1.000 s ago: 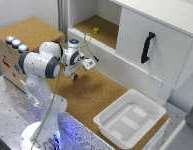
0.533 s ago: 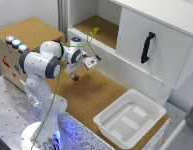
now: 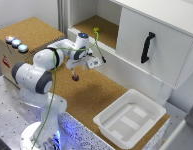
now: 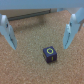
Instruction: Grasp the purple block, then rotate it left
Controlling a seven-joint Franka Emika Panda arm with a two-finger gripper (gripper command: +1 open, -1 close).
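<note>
Your white Panda arm's gripper [image 3: 75, 71] hangs above the brown cork-topped table [image 3: 96, 95], its two pale blue fingers [image 4: 73, 27] spread wide apart and clamped on nothing. The tiny dark purple cube-like block [image 4: 50, 53] — marked on its upper face with a small yellow ring — rests on the cork, apart from both fingers. In the wrist view it lies roughly between the two finger lines but clear of their tips, so you have not yet enclosed it; in the exterior view it shows only as a dark speck [image 3: 75, 77] just under the gripper. The risks ahead, as judged: the block is much smaller than the gripper, so a descent slightly off centre could nudge it aside — or one finger could tip it on closing. A weak pinch may slip during the leftward rotation.
</note>
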